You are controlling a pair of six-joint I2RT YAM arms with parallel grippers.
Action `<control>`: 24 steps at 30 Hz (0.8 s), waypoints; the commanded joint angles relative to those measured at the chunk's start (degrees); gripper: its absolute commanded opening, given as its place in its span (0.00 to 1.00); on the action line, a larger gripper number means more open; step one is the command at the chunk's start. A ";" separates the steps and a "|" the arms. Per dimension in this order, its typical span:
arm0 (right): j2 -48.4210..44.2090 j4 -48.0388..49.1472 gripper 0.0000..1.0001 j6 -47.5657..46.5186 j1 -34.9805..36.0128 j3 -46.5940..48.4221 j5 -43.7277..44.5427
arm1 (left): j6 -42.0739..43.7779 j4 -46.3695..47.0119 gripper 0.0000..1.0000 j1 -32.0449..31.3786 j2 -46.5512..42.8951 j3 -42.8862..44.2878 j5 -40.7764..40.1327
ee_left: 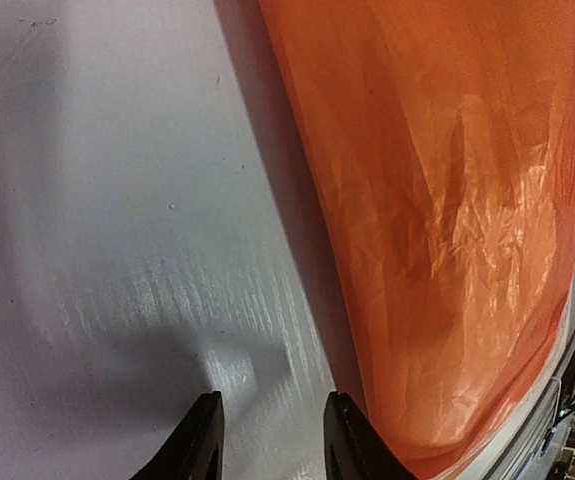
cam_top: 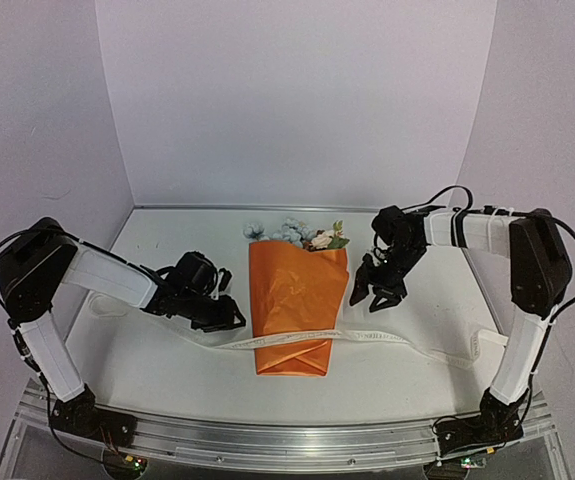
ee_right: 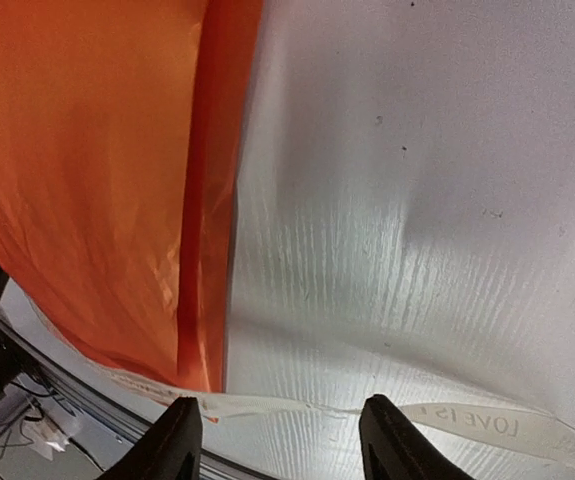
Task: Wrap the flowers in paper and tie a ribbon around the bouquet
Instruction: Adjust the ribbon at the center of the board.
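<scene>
Left gripper (ee_left: 272, 420) and right gripper (ee_right: 282, 420) unclenched, empty (flanking the bouquet (cam_top: 297, 290)); tying step apparently in hand: each must pinch a ribbon (cam_top: 297, 338) end.

White table top (cam_top: 147, 360) with faint sheen, pale lilac backdrop walls (cam_top: 297, 100), ribbed aluminium rail (cam_top: 287, 440) along near edge

paper (cam_top: 297, 300): orange sheet, crinkly and glossy, folded around flowers (cam_top: 302, 235) into flat wrap. Lies mid-table (cam_top: 167, 365), folded narrow end toward near edge, open end toward far edge.
flowers: pale blue, white and pink blooms poking out of open far end; stems hidden inside.
ribbon (cam_top: 377, 337): cream with dark lettering, limp. Laid crosswise over paper's near part, ends trailing toward left and right edges, not knotted.
</scene>
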 commanded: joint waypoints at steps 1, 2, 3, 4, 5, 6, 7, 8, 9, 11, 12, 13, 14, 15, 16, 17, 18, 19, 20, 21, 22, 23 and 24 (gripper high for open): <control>2.15 4.69 0.48 3.87 0.68 0.08 -2.01 | -0.02 0.24 0.33 -1.39 0.24 1.45 1.63; 2.16 5.41 0.47 4.42 0.81 -0.69 -2.18 | 0.04 -0.43 0.32 -1.97 0.03 1.43 1.37; 2.08 5.98 0.45 5.04 1.01 -1.54 -2.33 | 0.07 -1.03 0.32 -2.56 -0.21 1.35 1.35; 1.86 6.52 0.44 5.68 1.27 -2.58 -2.56 | 0.05 -1.48 0.31 -3.16 -0.42 1.19 1.65; 1.63 7.12 0.43 6.14 1.64 -3.81 -2.89 | -0.02 -1.94 0.31 -3.82 -0.58 1.04 1.91; 1.41 7.59 0.42 6.43 2.09 -4.86 -3.15 | -0.09 -2.55 0.30 -4.48 -0.68 0.90 2.16; 0.99 7.76 0.42 6.55 2.71 -5.59 -3.22 | -0.06 -3.60 0.29 -5.29 -0.84 0.84 2.39; 0.65 7.82 0.41 6.57 3.18 -6.71 -3.48 | -0.06 -4.55 0.28 -5.99 -1.13 0.68 2.24; 0.19 7.88 0.41 6.51 3.74 -7.79 -3.55 | -0.19 -5.27 0.27 -6.75 -1.62 0.39 2.07; -1.01 8.12 0.40 6.21 4.95 -10.25 -2.89 | -0.76 -6.50 0.26 -8.08 -3.10 -0.50 1.36; -1.75 8.39 0.40 6.23 5.39 -11.51 -2.53 | -0.94 -7.21 0.26 -8.44 -3.74 -1.02 0.96; -2.50 8.67 0.38 6.34 5.92 -12.69 -2.28 | -1.04 -7.89 0.25 -8.84 -4.49 -1.46 0.66; -3.27 8.91 0.37 6.47 6.55 -13.88 -2.08 | -1.10 -8.59 0.25 -9.31 -5.29 -1.82 0.37; -4.24 9.03 0.35 6.52 7.04 -15.25 -1.73 | -1.17 -9.49 0.24 -9.67 -5.86 -2.18 -0.10; -5.23 9.26 0.34 6.64 7.70 -16.67 -1.19 | -1.36 -10.08 0.24 -10.00 -6.56 -2.50 -0.23; -6.23 9.62 0.33 6.83 8.25 -18.15 -0.36 | -1.54 -10.53 0.24 -10.35 -7.16 -2.84 -0.28; -7.20 10.12 0.32 7.04 8.80 -19.57 0.23 | -1.89 -10.83 0.23 -10.72 -7.66 -3.26 -0.36; -8.11 10.21 0.32 7.18 9.40 -20.66 0.90 | -2.36 -10.99 0.23 -11.11 -8.23 -3.71 -0.56; -8.87 10.25 0.31 7.31 9.97 -21.67 1.65 | -2.71 -11.14 0.23 -11.45 -8.73 -4.18 -0.61; -9.69 10.25 0.31 7.40 10.45 -22.76 2.52 | -3.03 -11.27 0.23 -11.76 -9.15 -4.65 -0.65; -10.64 10.25 0.31 7.52 10.74 -23.86 3.37 | -3.38 -11.35 0.23 -12.01 -9.47 -4.99 -0.61; -11.41 10.25 0.30 7.76 10.91 -24.61 3.76 | -3.61 -11.38 0.23 -12.28 -9.77 -5.26 -0.55; -11.92 10.28 0.30 8.06 10.97 -25.08 3.75 | -3.89 -11.37 0.22 -12.55 -9.99 -5.51 -0.37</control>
